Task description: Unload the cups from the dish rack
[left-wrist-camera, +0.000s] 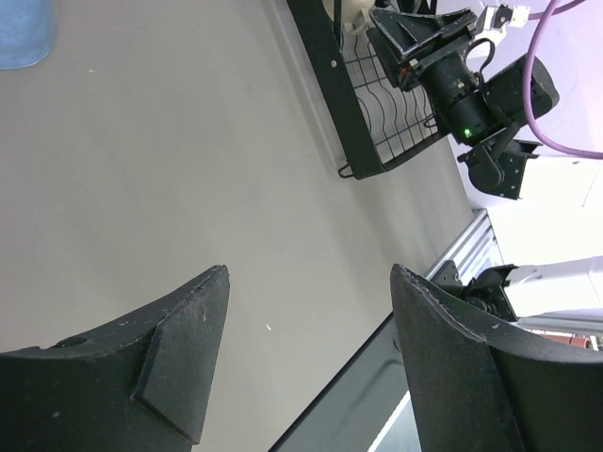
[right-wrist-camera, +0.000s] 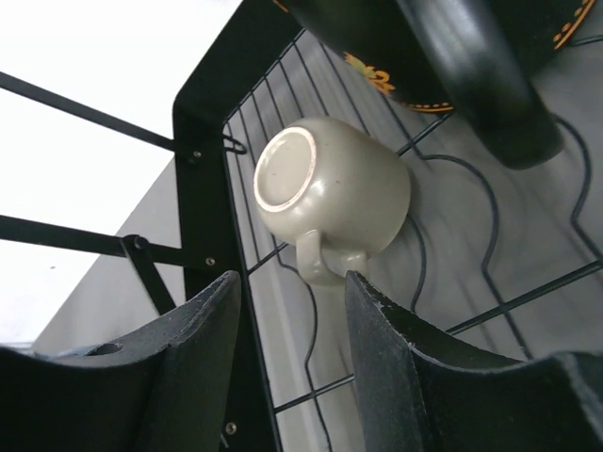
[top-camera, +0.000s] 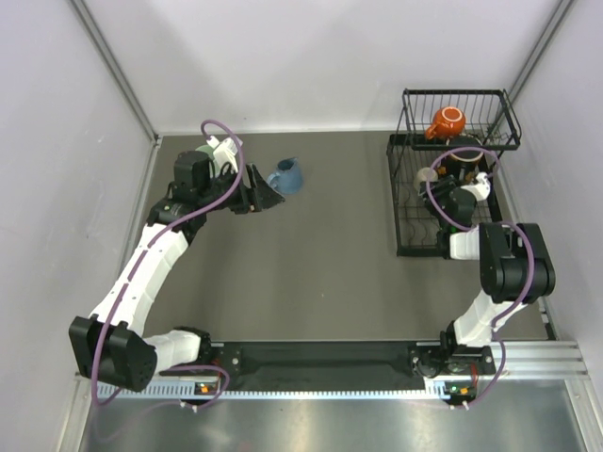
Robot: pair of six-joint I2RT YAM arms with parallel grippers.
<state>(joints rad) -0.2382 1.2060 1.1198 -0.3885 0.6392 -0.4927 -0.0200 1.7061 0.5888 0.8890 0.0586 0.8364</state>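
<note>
From above: the rack (top-camera: 410,221) has an orange mug (top-camera: 445,121) in its raised basket and a black mug (top-camera: 464,162) lower down. A blue mug (top-camera: 285,175) stands on the surface (top-camera: 320,254) just beyond the left pincer (top-camera: 271,198).

Left wrist: that pincer gapes wide, empty.

Right wrist: the right pincer (right-wrist-camera: 292,287) is narrow and grips nothing. A beige mug (right-wrist-camera: 339,193) lies on the rack wires just ahead, handle toward it.

We hold left end effector (left-wrist-camera: 311,278) jaws spread, well left of dish rack (top-camera: 407,247) | right end effector (right-wrist-camera: 294,282) jaws apart, over it
</note>
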